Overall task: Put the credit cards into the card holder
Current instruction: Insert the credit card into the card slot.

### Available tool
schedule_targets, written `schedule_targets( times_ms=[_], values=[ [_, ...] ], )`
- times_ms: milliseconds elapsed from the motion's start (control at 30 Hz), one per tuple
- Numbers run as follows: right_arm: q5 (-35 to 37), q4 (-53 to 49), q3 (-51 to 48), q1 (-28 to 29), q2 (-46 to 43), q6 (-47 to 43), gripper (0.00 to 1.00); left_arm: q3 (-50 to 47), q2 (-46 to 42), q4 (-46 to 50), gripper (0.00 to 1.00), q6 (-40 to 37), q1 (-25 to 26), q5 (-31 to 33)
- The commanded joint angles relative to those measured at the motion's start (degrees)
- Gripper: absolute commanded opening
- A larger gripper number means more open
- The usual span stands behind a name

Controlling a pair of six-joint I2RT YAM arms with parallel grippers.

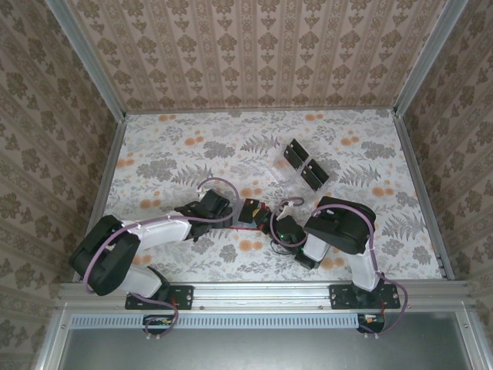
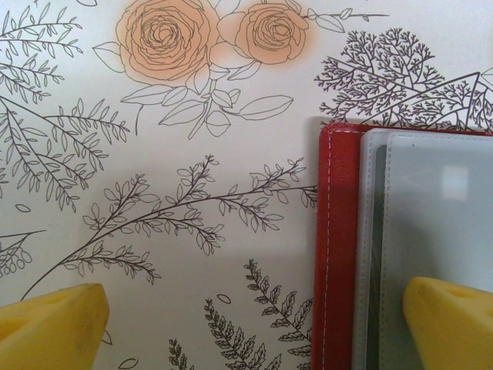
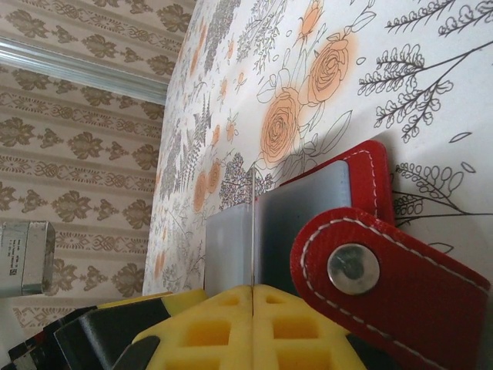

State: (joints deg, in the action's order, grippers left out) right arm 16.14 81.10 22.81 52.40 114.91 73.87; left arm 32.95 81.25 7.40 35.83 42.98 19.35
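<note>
Red and stitched in white, the wallet (image 1: 248,212) lies open on the flowered tablecloth (image 1: 177,154) near the middle of the table, between the two arms. The left gripper (image 2: 250,324) hangs over it with its yellow fingers spread wide. One fingertip (image 2: 50,324) is above bare cloth and the second fingertip (image 2: 451,320) is above the greyish pockets (image 2: 431,231) inside the wallet (whether it presses on them I cannot tell). In the left wrist view the wallet's red border runs along the left of those pockets.

The right gripper (image 3: 253,297) has its yellow pads pressed together on a card (image 3: 253,223). The card is seen edge-on, a thin pale line standing up from between the pads, with the wallet's grey inner panels just behind it. To the right in the right wrist view, the closure tab (image 3: 420,301) with its round metal snap (image 3: 353,268) stands close to the camera.

Farther back on the table, right of centre, more black cards (image 1: 295,153) lie in a clear tray (image 1: 281,171), well apart from the wallet.
</note>
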Motion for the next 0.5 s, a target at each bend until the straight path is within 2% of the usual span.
schedule_targets(
  times_ms=[0,467],
  values=[
    [1.93,-5.37,-2.16,0.26,2.16,-0.28,0.0,-1.62,0.1,4.81,1.0,-0.06,-0.53,0.31],
    [-0.04,-5.47,-0.09,1.07,3.66,-0.83,0.0,-1.71,0.07,4.84,1.0,-0.13,-0.58,0.36]
  ],
)
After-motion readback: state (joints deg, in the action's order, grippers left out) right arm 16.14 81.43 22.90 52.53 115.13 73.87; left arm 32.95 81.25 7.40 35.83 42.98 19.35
